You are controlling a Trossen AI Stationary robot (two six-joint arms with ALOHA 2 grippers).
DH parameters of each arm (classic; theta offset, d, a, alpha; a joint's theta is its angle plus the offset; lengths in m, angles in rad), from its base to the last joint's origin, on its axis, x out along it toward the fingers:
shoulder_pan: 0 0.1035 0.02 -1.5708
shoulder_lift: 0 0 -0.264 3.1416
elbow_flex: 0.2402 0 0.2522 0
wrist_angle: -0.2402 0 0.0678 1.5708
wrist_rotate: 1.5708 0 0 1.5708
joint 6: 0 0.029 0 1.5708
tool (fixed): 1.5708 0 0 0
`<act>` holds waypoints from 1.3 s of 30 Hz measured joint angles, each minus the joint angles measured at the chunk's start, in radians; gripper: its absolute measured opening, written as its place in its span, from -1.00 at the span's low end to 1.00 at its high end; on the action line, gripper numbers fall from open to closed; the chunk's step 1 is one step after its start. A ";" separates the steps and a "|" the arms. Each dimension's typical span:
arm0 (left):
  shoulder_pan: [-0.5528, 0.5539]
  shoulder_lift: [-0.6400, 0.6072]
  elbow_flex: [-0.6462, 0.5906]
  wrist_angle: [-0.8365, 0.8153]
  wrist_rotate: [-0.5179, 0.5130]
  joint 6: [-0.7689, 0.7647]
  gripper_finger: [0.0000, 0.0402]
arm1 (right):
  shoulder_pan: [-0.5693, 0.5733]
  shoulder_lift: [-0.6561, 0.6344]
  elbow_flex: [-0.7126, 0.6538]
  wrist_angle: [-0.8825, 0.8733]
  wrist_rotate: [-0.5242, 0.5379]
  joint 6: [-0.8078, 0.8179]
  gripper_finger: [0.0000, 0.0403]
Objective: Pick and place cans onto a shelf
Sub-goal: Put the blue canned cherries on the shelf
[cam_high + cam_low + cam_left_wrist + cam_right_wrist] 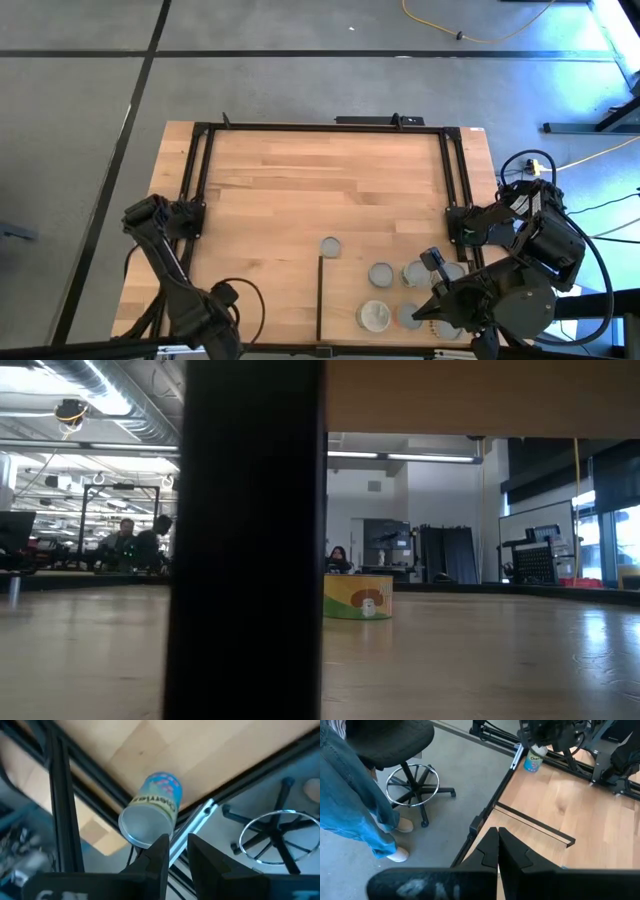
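1 blue can [150, 812] just beyond parted left end effector [177, 851] (right end effector [498, 845] closed, empty).

Even overhead light on my end, table bright, shadows soft. Low view dim, ceiling strip lights [400, 457] glaring, near dark post [245, 540] blurred. Just ahead of the left gripper [176, 851], blue can [150, 809] looks soft, its surroundings smeared.
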 joint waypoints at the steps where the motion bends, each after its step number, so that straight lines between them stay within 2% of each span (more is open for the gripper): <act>1: -0.001 0.000 -0.018 0.001 0.013 -0.023 -0.69 | 0.000 0.000 0.000 0.000 0.000 0.001 -0.98; 4: -0.013 0.000 -0.061 0.022 0.029 -0.107 -0.69 | 0.000 0.000 0.000 0.007 0.000 0.006 -0.98; 11: -0.057 0.000 -0.144 0.190 0.016 -0.207 -0.70 | 0.000 0.000 0.000 0.052 0.000 0.002 -0.98; 19: -0.092 0.000 -0.173 0.190 0.017 -0.342 -0.70 | 0.000 0.000 0.000 0.051 0.000 0.000 -0.98; 27: -0.100 0.005 -0.177 0.191 -0.046 -0.369 -0.70 | 0.000 0.000 0.000 0.051 0.000 0.000 -0.98; 31: -0.099 0.005 -0.200 0.191 -0.035 -0.376 -0.70 | 0.000 0.000 0.000 0.051 0.001 0.000 -0.98; 35: -0.099 0.005 -0.234 0.195 0.024 -0.378 -0.70 | 0.000 0.000 0.000 0.051 0.001 0.000 -0.98; 39: -0.099 0.005 -0.246 0.216 0.003 -0.378 -0.70 | 0.000 0.000 0.000 0.050 0.001 0.000 -0.98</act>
